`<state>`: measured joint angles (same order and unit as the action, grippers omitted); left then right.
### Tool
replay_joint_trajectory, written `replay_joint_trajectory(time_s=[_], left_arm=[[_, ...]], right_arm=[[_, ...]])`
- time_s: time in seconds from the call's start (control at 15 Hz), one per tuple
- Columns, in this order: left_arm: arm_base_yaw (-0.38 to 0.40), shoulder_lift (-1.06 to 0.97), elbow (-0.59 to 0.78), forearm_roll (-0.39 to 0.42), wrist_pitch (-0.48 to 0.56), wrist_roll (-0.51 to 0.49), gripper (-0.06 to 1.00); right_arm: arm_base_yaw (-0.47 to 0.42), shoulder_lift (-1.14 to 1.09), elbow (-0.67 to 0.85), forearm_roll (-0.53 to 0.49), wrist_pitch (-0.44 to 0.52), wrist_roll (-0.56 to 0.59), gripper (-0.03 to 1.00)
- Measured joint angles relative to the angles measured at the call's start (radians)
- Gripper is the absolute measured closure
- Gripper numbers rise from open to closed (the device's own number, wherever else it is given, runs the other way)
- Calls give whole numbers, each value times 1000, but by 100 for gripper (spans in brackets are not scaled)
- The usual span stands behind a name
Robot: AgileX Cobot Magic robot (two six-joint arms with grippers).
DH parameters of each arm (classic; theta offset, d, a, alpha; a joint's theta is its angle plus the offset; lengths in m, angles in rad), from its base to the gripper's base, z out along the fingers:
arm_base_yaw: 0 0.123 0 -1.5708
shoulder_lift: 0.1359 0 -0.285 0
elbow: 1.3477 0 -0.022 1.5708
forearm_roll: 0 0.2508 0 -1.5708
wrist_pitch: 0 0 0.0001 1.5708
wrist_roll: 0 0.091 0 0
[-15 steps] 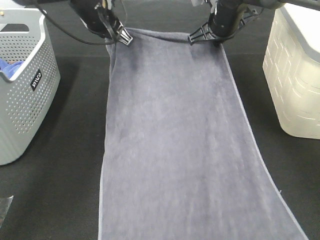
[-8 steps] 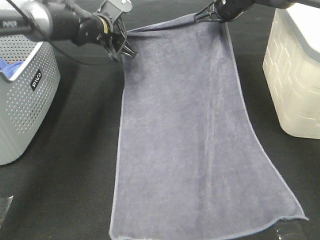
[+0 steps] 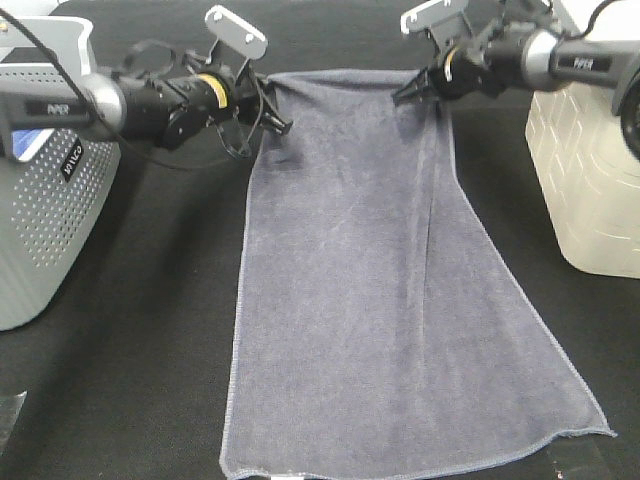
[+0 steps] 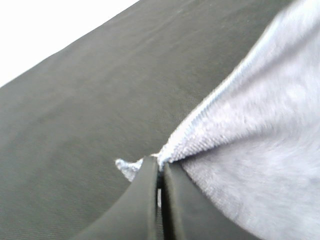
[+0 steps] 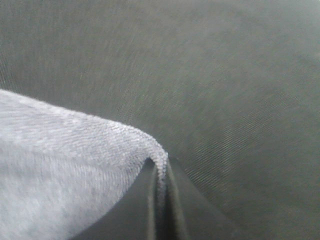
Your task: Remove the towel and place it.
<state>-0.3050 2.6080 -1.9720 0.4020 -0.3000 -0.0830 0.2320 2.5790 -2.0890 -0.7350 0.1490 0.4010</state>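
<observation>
With each tool, left (image 3: pixel 277 124) and right (image 3: pixel 408 94), pinching a towel (image 3: pixel 370 290) corner, lower both evenly, keeping the edge between them taut.

- A staged laundry test bench: black cloth-covered tabletop (image 3: pixel 120 330).
- Grey perforated laundry basket (image 3: pixel 40 230) at its left edge.
- Cream plastic bin (image 3: pixel 590 180) at its right edge.

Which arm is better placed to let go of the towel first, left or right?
Neither clearly: the left gripper and right gripper each pinch a far corner of the towel, which looks spread on the table. If one must lead, probably the right, whose corner looks flatter.
</observation>
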Motion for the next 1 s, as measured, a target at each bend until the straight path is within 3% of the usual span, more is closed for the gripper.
replay_joint_trajectory(time_s=[0.13,0.27,0.33,0.4,0.6,0.8,1.0], left_arm=[[10,31,-3,-65,1,23,94],[13,38,-3,-95,42,62,89],[14,38,-4,-98,47,76,79],[14,38,-4,-103,47,83,62],[15,31,-4,-119,-13,55,18],[15,-5,-4,-204,-30,24,15],[15,-111,-4,-276,53,22,17]], right_arm=[[-13,36,0,-1,-29,3,85],[-22,51,0,-1,-40,4,69],[-23,52,0,-1,-39,4,59],[-23,52,0,-2,-39,4,52],[-25,52,0,-2,-39,4,40],[-25,17,0,21,-18,13,30],[-25,-62,0,179,34,19,29]])
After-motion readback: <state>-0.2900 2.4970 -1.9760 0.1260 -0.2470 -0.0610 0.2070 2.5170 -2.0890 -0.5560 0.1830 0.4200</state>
